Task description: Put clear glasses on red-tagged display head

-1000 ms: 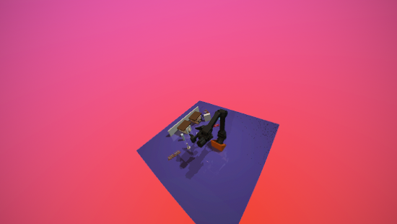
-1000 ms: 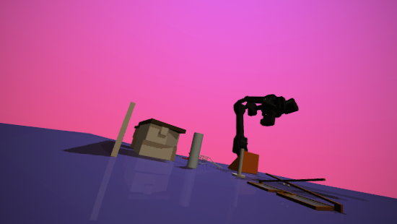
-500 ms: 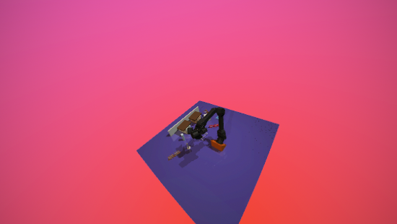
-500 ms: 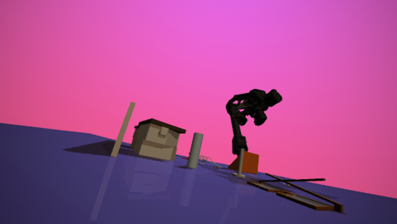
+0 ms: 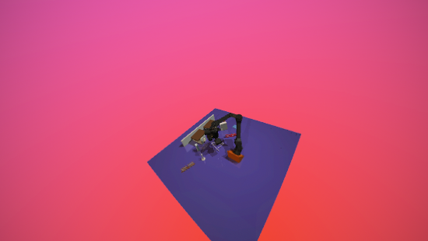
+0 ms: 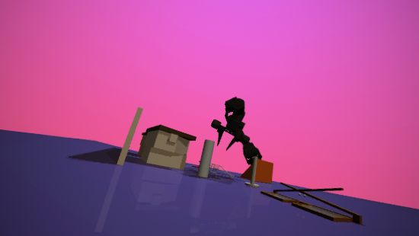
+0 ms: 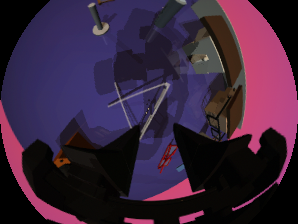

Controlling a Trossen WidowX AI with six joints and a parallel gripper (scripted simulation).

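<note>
The clear glasses (image 7: 138,95) (image 5: 216,146) (image 6: 225,170) show as thin pale bars lying on the table, temples spread. My gripper (image 7: 156,127) (image 6: 223,146) is partly open and empty, pointing down above the table. In the wrist view its fingertips are near one end of the pale bars, but higher than them. Two blocky heads with brown tops stand side by side: one head (image 5: 198,135) (image 6: 167,148) (image 7: 220,42) nearer the posts, the other head (image 5: 209,124) (image 7: 216,106) farther along. Dark thin frames show by the farther head in the wrist view. I cannot make out the red tag.
A pale panel (image 6: 130,137) (image 5: 188,139) stands behind the heads. A grey cylinder (image 6: 206,157) (image 7: 169,13) and a thin post on a round base (image 6: 254,171) (image 7: 95,17) stand nearby. Red glasses (image 5: 230,135) (image 7: 167,157) and brown glasses (image 5: 187,167) (image 6: 324,211) lie on the table.
</note>
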